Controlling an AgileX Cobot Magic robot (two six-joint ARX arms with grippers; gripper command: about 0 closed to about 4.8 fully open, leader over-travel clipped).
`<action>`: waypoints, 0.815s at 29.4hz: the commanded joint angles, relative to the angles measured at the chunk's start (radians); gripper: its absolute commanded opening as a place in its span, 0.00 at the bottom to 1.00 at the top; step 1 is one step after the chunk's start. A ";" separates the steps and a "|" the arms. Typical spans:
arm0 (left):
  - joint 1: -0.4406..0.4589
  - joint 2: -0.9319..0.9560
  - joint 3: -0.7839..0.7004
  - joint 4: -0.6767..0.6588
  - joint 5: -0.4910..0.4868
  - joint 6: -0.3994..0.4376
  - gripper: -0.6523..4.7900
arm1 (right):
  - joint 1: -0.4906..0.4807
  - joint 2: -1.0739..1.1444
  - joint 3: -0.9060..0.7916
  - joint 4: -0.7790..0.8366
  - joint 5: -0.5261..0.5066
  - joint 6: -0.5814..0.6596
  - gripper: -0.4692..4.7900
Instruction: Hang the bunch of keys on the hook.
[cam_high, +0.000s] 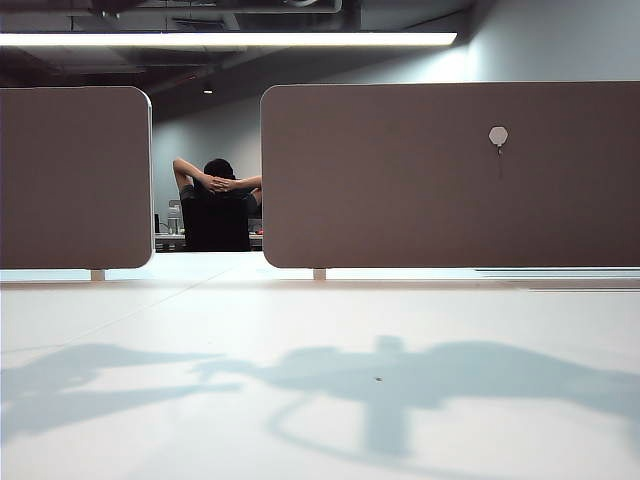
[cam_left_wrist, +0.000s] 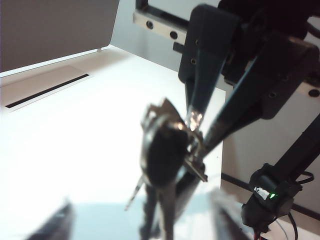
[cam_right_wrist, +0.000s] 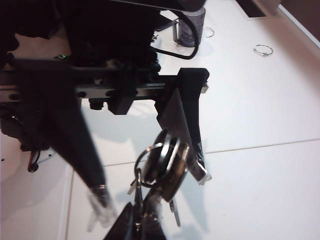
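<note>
Keys, a silver and dark-headed bunch on a glossy black fob (cam_left_wrist: 162, 155), hang pinched in our right gripper (cam_left_wrist: 196, 145), its fingers closed tight; our left gripper (cam_right_wrist: 150, 185) spreads its fingers wide around them.

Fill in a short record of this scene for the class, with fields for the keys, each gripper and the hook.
keys: bunch of keys, hanging in the air above the white table
right gripper: right gripper, fingers shut on the top of the bunch
left gripper: left gripper, fingers open, one on either side of the bunch
hook: hook on the right-hand brown panel, nothing hanging on it
exterior view: no arm visible, only shadows on the table
</note>
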 joint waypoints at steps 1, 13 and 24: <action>-0.001 -0.003 0.003 0.017 0.004 0.003 0.79 | 0.002 -0.005 0.005 0.005 -0.021 -0.003 0.08; -0.002 -0.003 0.003 0.022 0.004 0.003 0.24 | 0.002 -0.004 0.005 -0.034 -0.039 -0.003 0.08; -0.002 -0.003 0.003 0.052 0.001 0.010 0.11 | 0.002 -0.003 0.005 -0.035 -0.007 -0.003 0.08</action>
